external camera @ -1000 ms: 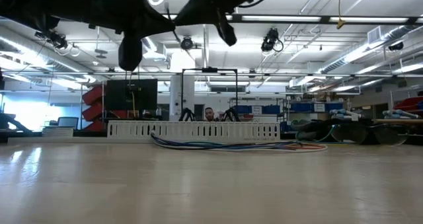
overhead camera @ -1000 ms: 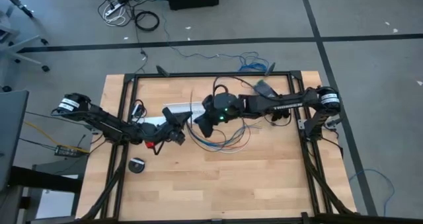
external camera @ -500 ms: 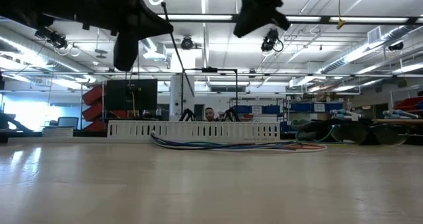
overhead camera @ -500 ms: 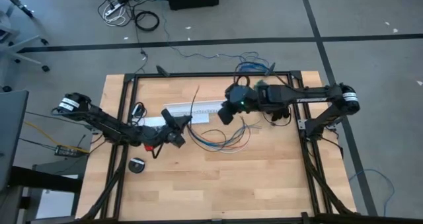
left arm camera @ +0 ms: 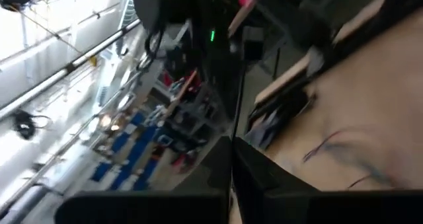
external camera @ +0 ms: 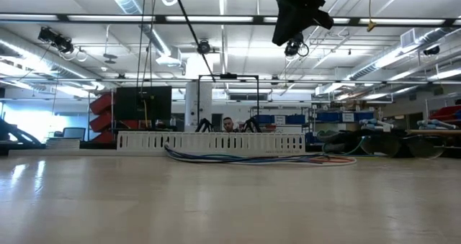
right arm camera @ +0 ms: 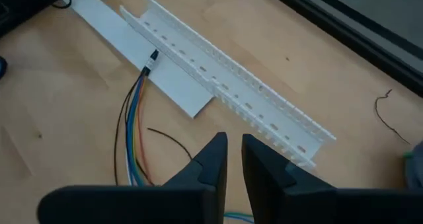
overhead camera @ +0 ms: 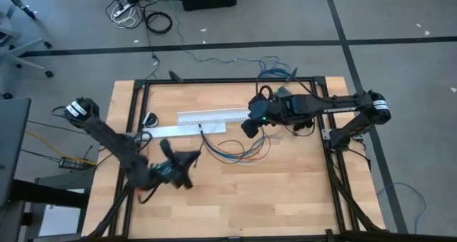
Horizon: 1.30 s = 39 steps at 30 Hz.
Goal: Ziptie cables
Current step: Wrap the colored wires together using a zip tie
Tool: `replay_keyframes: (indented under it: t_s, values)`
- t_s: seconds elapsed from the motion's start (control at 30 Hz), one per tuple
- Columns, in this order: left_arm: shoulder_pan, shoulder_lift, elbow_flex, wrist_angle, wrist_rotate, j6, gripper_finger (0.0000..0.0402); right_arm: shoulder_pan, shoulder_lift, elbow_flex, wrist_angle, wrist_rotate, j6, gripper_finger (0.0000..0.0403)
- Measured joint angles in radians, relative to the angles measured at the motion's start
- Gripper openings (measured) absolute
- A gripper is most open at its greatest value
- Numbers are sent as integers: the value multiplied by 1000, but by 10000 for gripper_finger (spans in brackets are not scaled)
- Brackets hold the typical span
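We're judging the cables [right arm camera: 134,128] limp and light, best pinched at their bunched end by the channel [right arm camera: 225,78], with right claw [right arm camera: 233,139] hovering barely parted and empty, left claw [left arm camera: 231,159] shut.

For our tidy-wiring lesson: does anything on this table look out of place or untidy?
Yes. The cables sprawl in loose loops on the table beside the white channel, not in it. They are gathered only at one end, which rests on a flat white strip.
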Motion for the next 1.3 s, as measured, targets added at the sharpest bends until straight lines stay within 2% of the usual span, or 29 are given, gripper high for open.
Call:
replay_keyframes:
  t_s: [0.1, 0.23, 0.47, 0.53, 0.7, 0.87, 0.97, 1.13, 1.3]
  values:
    - [-98, 0, 83, -71, -48, -100, 0, 13, 0, 0, 0, -2, -4, 38]
    - [-214, 0, 157, -182, -52, -326, 0, 47, 0, 0, 11, -28, -2, 33]
    - [-349, 29, 151, -354, -26, -738, 0, 148, 0, 0, 36, -31, 78, 31]
    - [-369, 62, 143, -373, -5, -796, 0, 177, 0, 0, 52, -28, 107, 31]
    - [-377, 195, 143, -375, 3, -801, 0, 239, 0, 0, 121, -26, 144, 31]
    - [-343, 302, 142, -380, -15, -700, 0, 284, 0, 0, 167, -26, 166, 31]
    - [-319, 314, 142, -385, -19, -688, 0, 306, 0, 0, 169, -25, 185, 31]
    - [-286, 315, 142, -515, -17, -683, 0, 336, 9, 0, 170, 1, 191, 31]
    - [-242, 315, 142, -626, 60, -772, 0, 353, 41, 1, 164, 2, 194, 31]
